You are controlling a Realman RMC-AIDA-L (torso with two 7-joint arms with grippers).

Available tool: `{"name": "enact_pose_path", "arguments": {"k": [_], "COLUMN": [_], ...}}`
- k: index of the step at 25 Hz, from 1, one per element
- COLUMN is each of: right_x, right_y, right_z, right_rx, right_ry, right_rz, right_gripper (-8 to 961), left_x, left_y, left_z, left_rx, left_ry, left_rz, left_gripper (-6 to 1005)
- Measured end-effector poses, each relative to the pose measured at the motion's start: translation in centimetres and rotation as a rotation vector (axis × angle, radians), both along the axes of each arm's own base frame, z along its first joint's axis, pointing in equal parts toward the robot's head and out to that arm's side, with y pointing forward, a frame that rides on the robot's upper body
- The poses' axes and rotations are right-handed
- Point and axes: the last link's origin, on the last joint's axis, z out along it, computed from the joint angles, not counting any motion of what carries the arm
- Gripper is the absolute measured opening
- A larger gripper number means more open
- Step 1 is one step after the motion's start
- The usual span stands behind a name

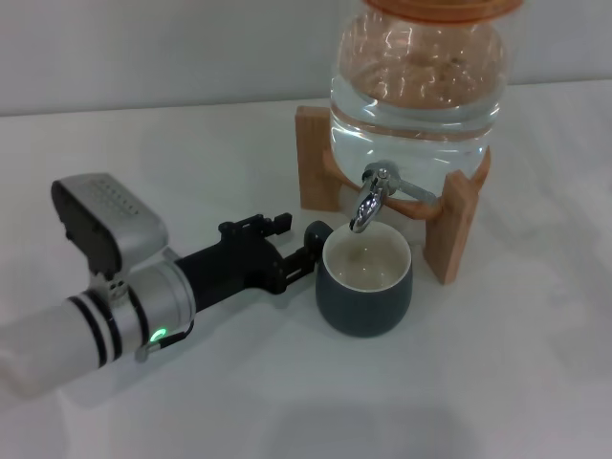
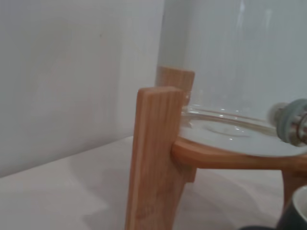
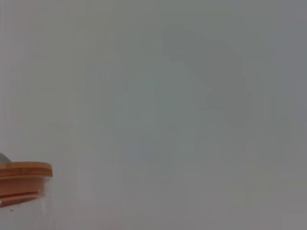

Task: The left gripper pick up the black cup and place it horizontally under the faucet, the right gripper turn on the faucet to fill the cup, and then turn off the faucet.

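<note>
The black cup point(image 1: 363, 287) stands upright on the white table, cream inside showing, right under the spout of the chrome faucet point(image 1: 368, 203). My left gripper point(image 1: 304, 244) reaches in from the left and its black fingers are part open at the cup's handle on the cup's left side. In the left wrist view a bit of the cup's rim point(image 2: 295, 213) and the faucet's base point(image 2: 292, 120) show at the edge. No water stream is visible. The right gripper is out of view.
The clear water jar point(image 1: 416, 86) with an orange lid sits on a wooden stand point(image 1: 316, 158) behind the cup. The stand's near leg point(image 2: 153, 158) is close to the left wrist camera. The right wrist view shows only the jar's lid point(image 3: 24, 170) and a wall.
</note>
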Motion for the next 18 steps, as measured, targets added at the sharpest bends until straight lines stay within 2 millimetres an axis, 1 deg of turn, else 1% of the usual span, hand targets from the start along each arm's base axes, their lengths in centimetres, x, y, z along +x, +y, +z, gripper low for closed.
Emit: {"name": "enact_pose_path", "arguments": {"k": [3, 5, 7, 9, 11, 16, 18], "right_x": [0.1, 0.1, 0.0, -0.1, -0.5, -2.5, -3.7], "right_y": [-0.1, -0.1, -0.2, -0.3, -0.4, -0.8, -0.6], "right_z": [0.2, 0.2, 0.4, 0.6, 0.9, 1.6, 1.7], "right_rx": [0.001, 0.002, -0.005, -0.030, -0.083, -0.252, -0.356], "right_ry": [-0.002, -0.004, -0.011, -0.032, -0.061, -0.141, -0.172], "right_rz": [-0.002, -0.001, 0.009, 0.031, 0.070, 0.206, 0.253], "right_gripper": [797, 797, 797, 797, 797, 797, 797], "left_x": [-0.4, -1.5, -2.0, -2.7, -4.0, -6.9, -7.8], "left_y": [-0.5, -1.0, -1.4, -1.7, -2.1, -3.1, -3.3], "left_z": [0.3, 1.4, 2.0, 2.9, 4.1, 7.2, 8.2], "left_rx": [-0.005, 0.003, 0.009, 0.026, 0.060, 0.179, 0.233], "left_ry": [-0.012, -0.047, -0.069, -0.090, -0.112, -0.164, -0.182], "left_rz": [-0.010, -0.013, -0.011, -0.009, 0.012, 0.088, 0.124], "left_gripper": [581, 581, 581, 580, 578, 573, 572]}}
